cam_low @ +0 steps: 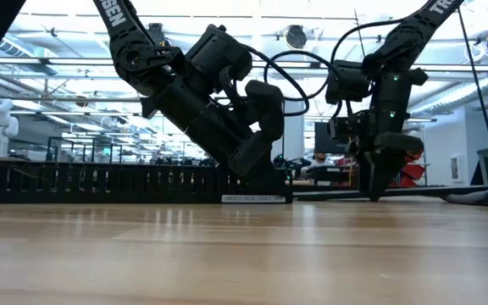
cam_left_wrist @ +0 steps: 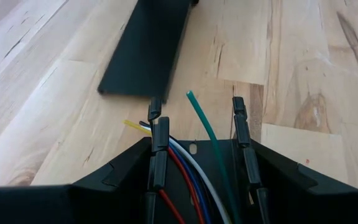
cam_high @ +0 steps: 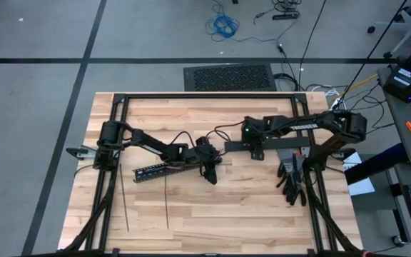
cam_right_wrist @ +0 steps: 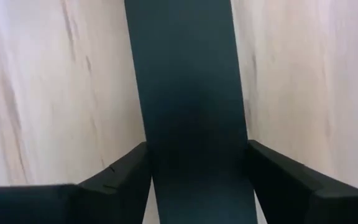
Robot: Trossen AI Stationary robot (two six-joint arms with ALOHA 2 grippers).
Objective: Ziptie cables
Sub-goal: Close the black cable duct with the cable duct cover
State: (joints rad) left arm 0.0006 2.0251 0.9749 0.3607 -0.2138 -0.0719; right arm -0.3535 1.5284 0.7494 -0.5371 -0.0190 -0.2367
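A: Where are the cables (cam_left_wrist: 185,180)?
B: Between the left gripper's (cam_left_wrist: 197,134) spread fingers near the table's middle, ends poking out; whether it truly pinches them I cannot tell.
A: And the zipties (cam_high: 125,200)?
B: Untouched on the wood, well apart.
A: The right gripper (cam_right_wrist: 194,162)?
B: Straddling the flat black bar (cam_right_wrist: 185,81), fingers spread either side.
A: Step?
B: Gathering, I judge; shifting the black bar comes next. No containers here.
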